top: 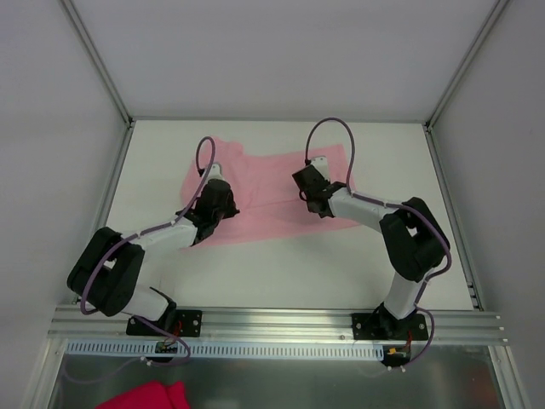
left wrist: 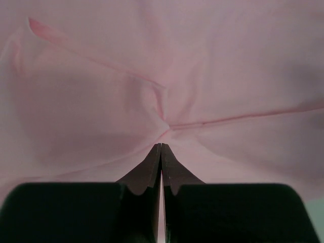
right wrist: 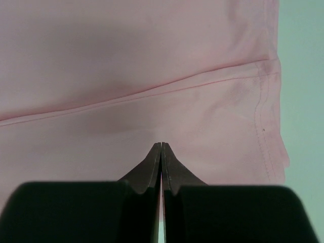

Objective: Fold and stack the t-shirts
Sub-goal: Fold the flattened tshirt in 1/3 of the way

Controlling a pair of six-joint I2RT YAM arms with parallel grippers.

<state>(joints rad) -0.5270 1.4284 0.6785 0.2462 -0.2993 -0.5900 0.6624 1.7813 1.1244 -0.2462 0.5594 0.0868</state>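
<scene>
Top external: pale pink t-shirt [top: 271,192] lies flat, long axis left-right.

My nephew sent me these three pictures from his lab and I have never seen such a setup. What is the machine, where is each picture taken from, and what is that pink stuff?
The machine is two robot arms bolted side by side at the near edge of a white table. The overhead view looks down from above and behind them. The other two come from a camera on each wrist, looking past that arm's own jaws.

The pink stuff is a plain pale pink thin-fabric t-shirt, spread on the table. The left gripper and the right gripper are both over it, jaws pressed together. Creases gather at the left tips, so it seems to pinch fabric; the right I cannot tell. A deep magenta cloth lies below the table's front rail.
</scene>
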